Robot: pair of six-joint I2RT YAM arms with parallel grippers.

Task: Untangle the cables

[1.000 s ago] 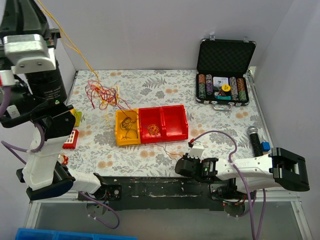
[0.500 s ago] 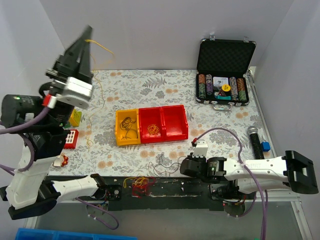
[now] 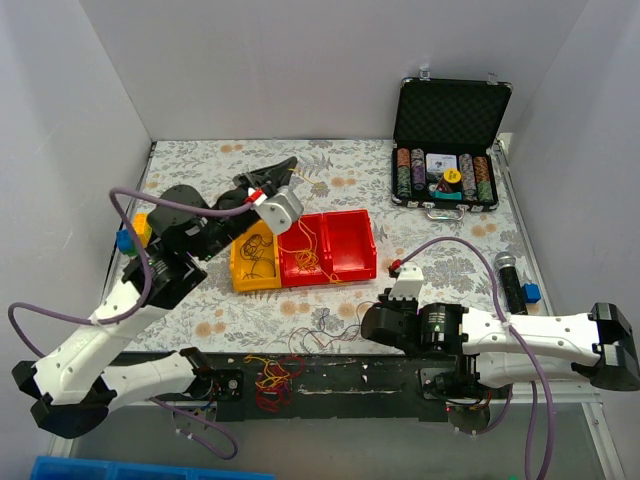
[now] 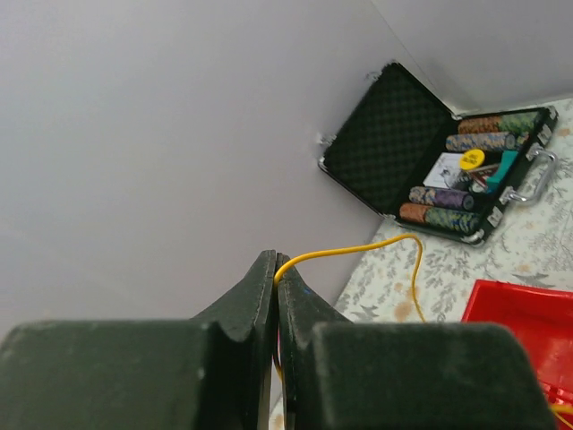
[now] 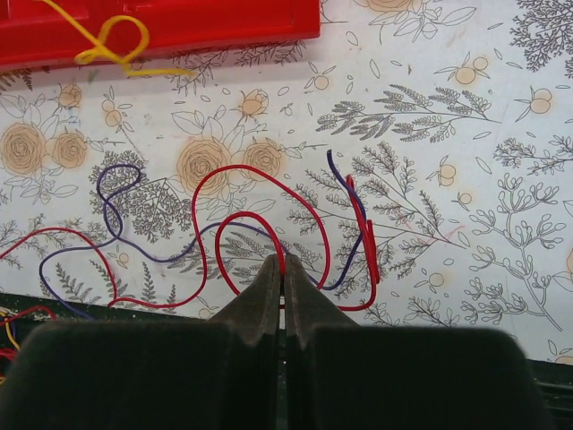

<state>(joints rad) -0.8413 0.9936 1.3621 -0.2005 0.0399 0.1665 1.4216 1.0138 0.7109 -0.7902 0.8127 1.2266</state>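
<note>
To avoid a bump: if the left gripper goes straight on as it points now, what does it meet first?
Probably the white back wall, just left of the open case. The left gripper, jaws shut on a yellow cable, has nothing else ahead, though depth is unclear.
</note>
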